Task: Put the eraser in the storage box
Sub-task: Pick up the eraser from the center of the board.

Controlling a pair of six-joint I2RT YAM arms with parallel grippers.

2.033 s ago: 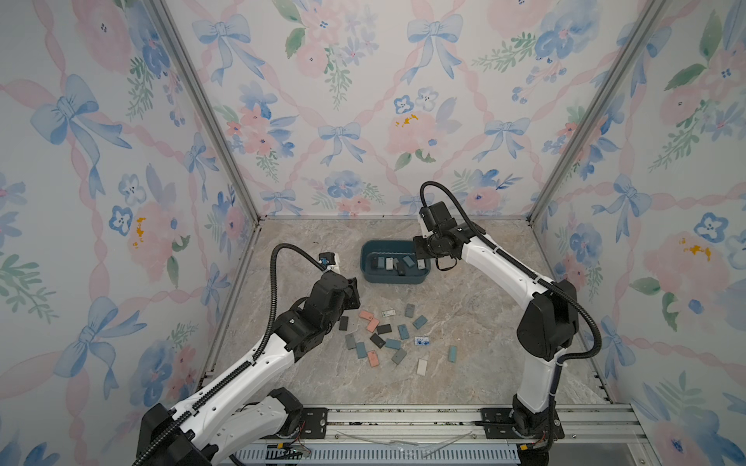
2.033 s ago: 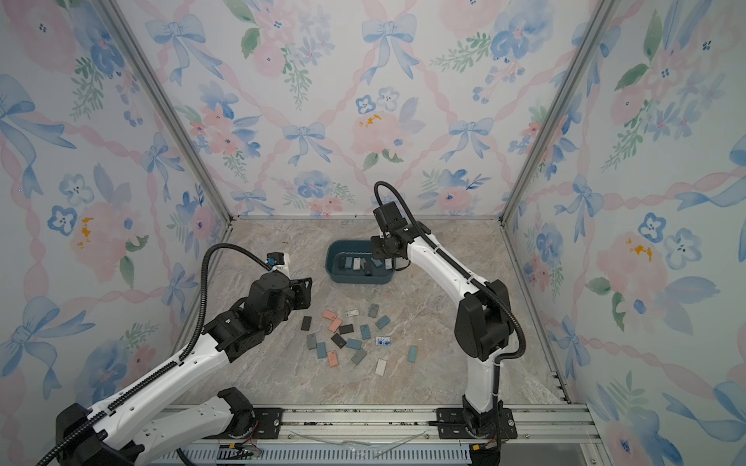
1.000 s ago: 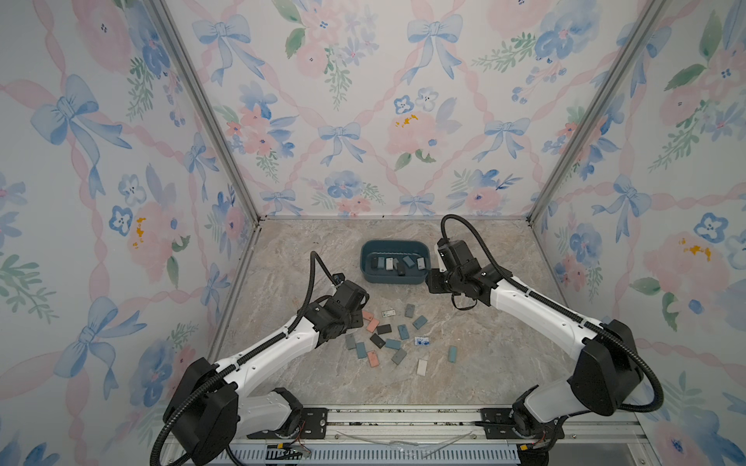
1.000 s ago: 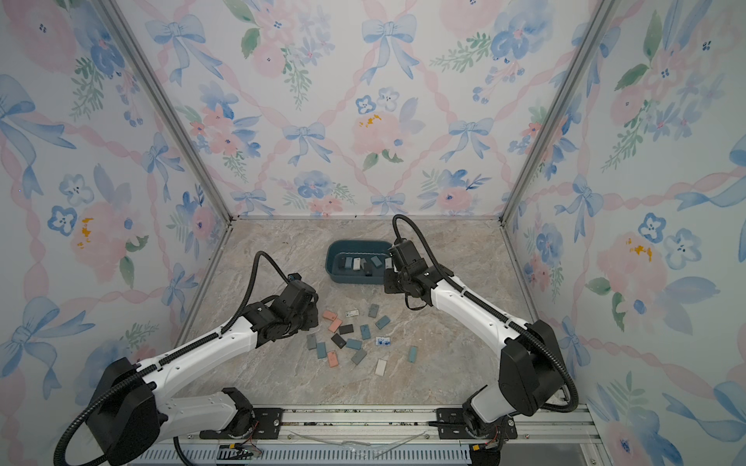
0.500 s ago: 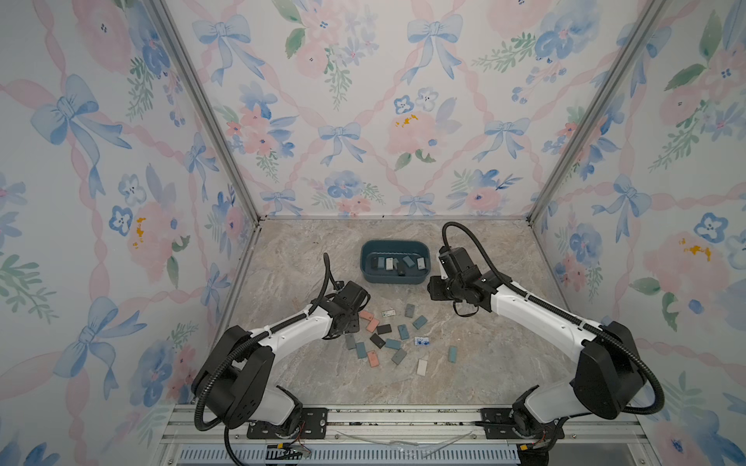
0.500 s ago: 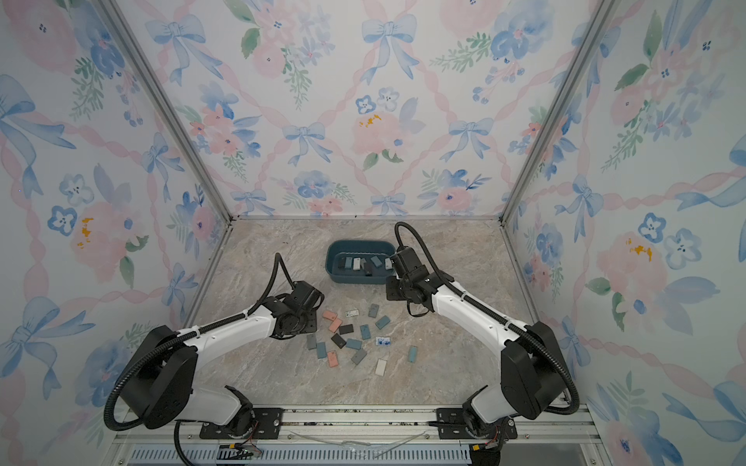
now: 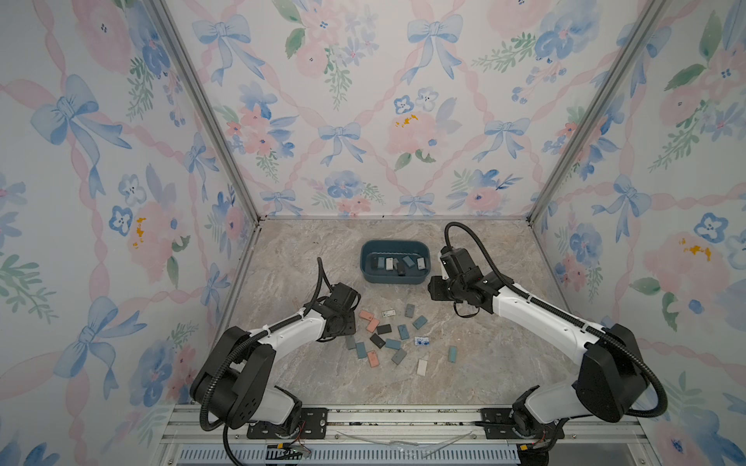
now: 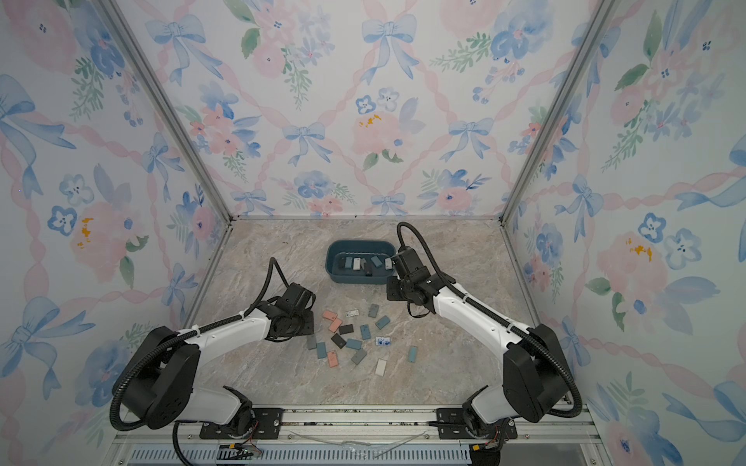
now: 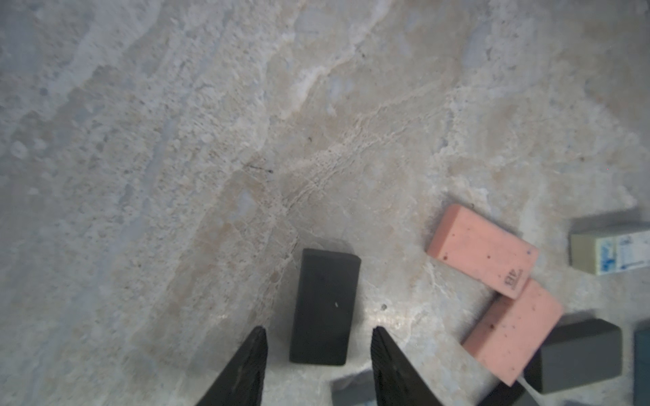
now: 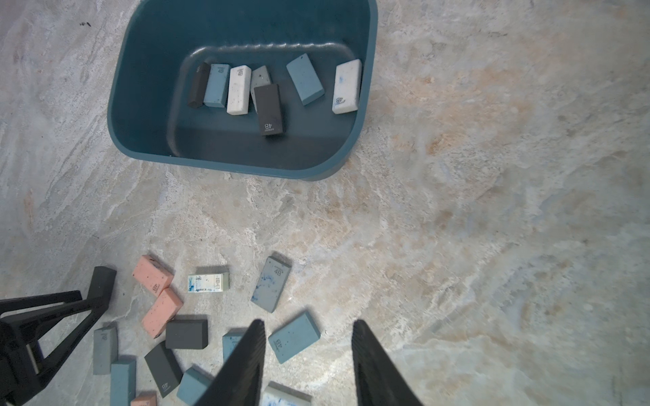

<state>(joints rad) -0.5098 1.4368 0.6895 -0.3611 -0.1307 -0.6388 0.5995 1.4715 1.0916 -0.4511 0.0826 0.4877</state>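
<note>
The storage box point(image 7: 365, 258) point(image 8: 332, 260) point(image 10: 147, 77) is a dark teal tub at the back middle with several erasers lying in it. More erasers lie scattered in front of it. A black eraser point(image 9: 325, 302) point(image 10: 103, 279) lies flat at the pile's left edge. My left gripper point(image 9: 318, 334) point(image 7: 346, 322) is low over it and open, one finger on each side of its near end, with a gap on both sides. My right gripper point(image 10: 306, 327) point(image 7: 436, 291) hangs open and empty above the table, in front of the box's right end.
Two pink erasers point(image 9: 482, 251) point(image 7: 366, 315) lie just right of the black one, with grey, blue and white erasers point(image 7: 420, 322) beyond them. The enclosure walls point(image 7: 226, 250) stand close on the left, back and right. A metal rail point(image 7: 363, 419) runs along the front.
The right gripper has left the box and drawn back toward the front. The left arm has come down to the left edge of the eraser pile and is still moving slowly.
</note>
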